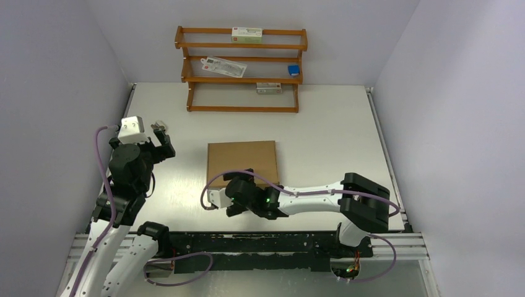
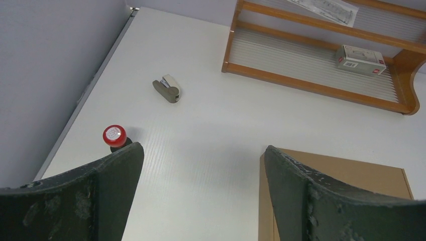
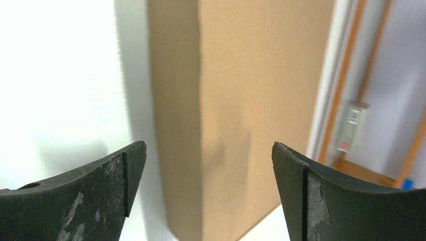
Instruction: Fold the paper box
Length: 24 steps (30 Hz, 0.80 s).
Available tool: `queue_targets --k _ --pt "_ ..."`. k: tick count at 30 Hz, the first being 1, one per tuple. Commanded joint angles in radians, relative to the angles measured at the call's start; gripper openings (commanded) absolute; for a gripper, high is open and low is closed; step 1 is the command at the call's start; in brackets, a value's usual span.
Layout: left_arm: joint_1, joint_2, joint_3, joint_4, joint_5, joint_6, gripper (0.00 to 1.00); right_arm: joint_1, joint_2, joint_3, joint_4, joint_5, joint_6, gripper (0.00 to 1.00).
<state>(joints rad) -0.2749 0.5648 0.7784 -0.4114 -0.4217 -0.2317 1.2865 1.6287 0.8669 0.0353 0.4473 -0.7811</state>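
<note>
At far left, raised off the white surface point(image 1: 322, 136) beside the pale grey wall: left gripper point(image 1: 162, 136), dark fingers point(image 2: 115, 165) spread wide, empty, touching nothing. Just past its left finger in the left wrist view, near the surface's metal edge strip: small dark bottle with a round red cap point(image 2: 114, 135), white sticker on the cap, print too small to read. Farther back and slightly right, well apart from that bottle: small grey and cream stapler-shaped object point(image 2: 167, 89), lying flat, no marking legible.

In the middle of the surface: plain brown corrugated cardboard paper box point(image 1: 241, 162), closed into a shallow rectangle and lying flat. No print or label on its top, nor on the side seen from the right wrist. Well apart from the left gripper.

At the near left corner of the paper box: right gripper point(image 3: 208, 148), scuffed dark fingers standing wide apart, clamped on nothing, bare cardboard filling the gap beyond them. Cannot tell whether either fingertip touches the cardboard.

Against the back wall, behind the paper box: tiered orange-brown wooden rack point(image 1: 241, 109). On the top tier, white and green carton point(image 1: 247, 34). On the middle tier, clear printed packet point(image 1: 223, 65) at left and small blue object point(image 1: 293, 70) at right. Lower down, white carton with a red square mark point(image 2: 360, 58). Lettering on all four too small to read.
</note>
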Motion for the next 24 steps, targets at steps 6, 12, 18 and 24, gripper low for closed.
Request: queue_targets --k 6,12,18,24 --pt "-0.004 0.0 -0.009 0.009 0.028 0.005 0.94 0.016 -0.044 0.099 -0.364 -0.237 0.311 1.0" --pt "-0.057 0.016 -0.005 0.007 0.049 0.007 0.94 -0.081 -0.066 0.124 -0.227 -0.234 0.462 1.0" --pt "-0.121 -0.033 -0.028 0.025 -0.004 0.029 0.96 -0.303 -0.126 0.169 -0.15 -0.379 0.69 1.0" --pt "-0.122 -0.04 -0.027 0.022 -0.014 0.029 0.96 -0.573 -0.18 0.151 -0.152 -0.467 0.941 1.0"
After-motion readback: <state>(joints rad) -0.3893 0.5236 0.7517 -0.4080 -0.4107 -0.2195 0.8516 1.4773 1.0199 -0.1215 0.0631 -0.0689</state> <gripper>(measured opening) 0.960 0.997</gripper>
